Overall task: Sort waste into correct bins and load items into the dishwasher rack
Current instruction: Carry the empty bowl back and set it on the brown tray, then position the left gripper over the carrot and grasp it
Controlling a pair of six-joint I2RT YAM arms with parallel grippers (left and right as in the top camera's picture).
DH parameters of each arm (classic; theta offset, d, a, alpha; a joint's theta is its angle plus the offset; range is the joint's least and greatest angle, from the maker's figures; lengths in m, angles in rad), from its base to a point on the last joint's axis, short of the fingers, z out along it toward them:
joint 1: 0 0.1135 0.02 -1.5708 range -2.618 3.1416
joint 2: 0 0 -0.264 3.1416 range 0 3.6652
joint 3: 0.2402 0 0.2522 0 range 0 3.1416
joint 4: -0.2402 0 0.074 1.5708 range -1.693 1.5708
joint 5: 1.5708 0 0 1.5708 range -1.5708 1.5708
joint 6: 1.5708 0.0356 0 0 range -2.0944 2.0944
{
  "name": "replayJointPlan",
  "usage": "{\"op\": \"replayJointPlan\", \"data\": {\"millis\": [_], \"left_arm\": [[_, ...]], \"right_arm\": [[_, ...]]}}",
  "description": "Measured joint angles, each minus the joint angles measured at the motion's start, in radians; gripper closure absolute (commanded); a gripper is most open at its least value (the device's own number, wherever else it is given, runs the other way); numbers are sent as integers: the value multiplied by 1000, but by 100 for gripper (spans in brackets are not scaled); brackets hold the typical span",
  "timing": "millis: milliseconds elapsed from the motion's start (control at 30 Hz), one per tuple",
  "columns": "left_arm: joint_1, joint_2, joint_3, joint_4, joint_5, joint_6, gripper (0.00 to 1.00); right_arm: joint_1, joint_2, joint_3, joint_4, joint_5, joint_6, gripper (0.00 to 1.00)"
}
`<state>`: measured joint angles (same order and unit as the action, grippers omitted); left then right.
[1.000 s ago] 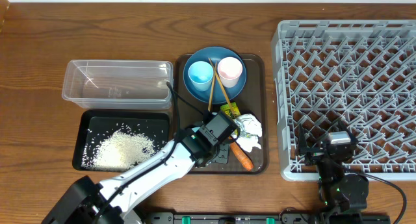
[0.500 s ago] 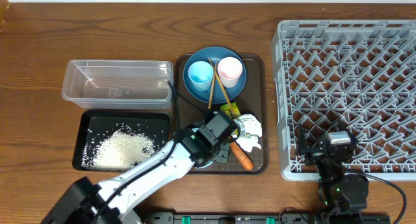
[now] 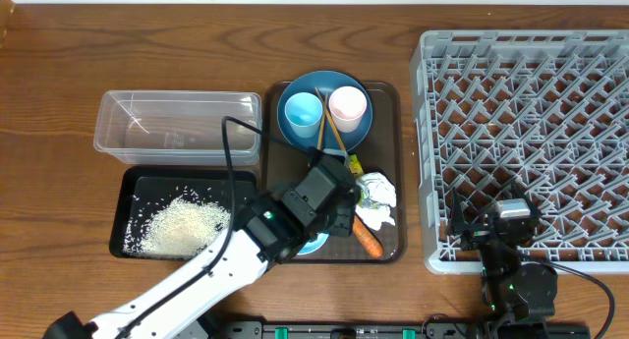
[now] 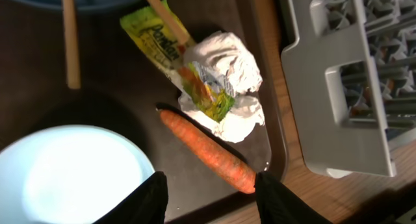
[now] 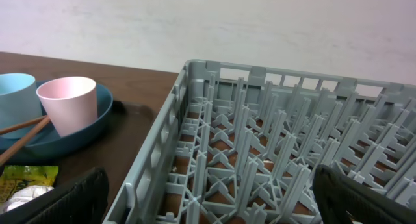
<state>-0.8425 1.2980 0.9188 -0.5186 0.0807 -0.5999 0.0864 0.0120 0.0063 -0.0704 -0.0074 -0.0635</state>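
Carrot (image 4: 208, 151): orange, lying slantwise at the near right corner of the brown serving tray (image 3: 385, 103), just beside the tissue (image 4: 227, 55).
Tissue: white, crumpled, on the serving tray between the carrot and the plate.
Wrapper (image 4: 162, 45): yellow-green, printed, lying partly over the tissue, with one chopstick crossing its upper end.
Rice (image 3: 182, 226): loose white heap with stray grains around it, in the shallow black tray (image 3: 241, 187) left of the serving tray.
Clear box (image 3: 177, 133): rectangular plastic, directly behind the black tray.
Plate (image 3: 324, 82): dark blue, round, at the far end of the serving tray. It carries the light-blue cup (image 3: 303, 111) and the pink cup (image 3: 347, 107), upright and side by side.
Chopsticks (image 3: 329, 133): two, wooden, running from between the cups off the plate toward the wrapper.
Bowl (image 4: 71, 172): pale blue, upright on the near left part of the serving tray, left of the carrot. In the overhead view it is mostly hidden under the left arm.
Rack (image 3: 531, 133): large grey lattice crate with upright pegs, on the wooden table (image 3: 197, 44), right of the serving tray.
Left gripper (image 4: 209, 178): above the near end of the serving tray, fingers spread, gripping nothing. One end of the carrot shows below the gap.
Right gripper (image 5: 214, 198): at the near edge of the rack, fingers spread wide, gripping nothing.
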Motion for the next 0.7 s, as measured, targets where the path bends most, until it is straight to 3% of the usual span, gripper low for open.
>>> {"op": "replayJointPlan", "data": {"millis": [700], "left_arm": [[-219, 301, 0, 91, 0, -217, 53]], "right_arm": [[0, 0, 0, 0, 0, 0, 1]]}}
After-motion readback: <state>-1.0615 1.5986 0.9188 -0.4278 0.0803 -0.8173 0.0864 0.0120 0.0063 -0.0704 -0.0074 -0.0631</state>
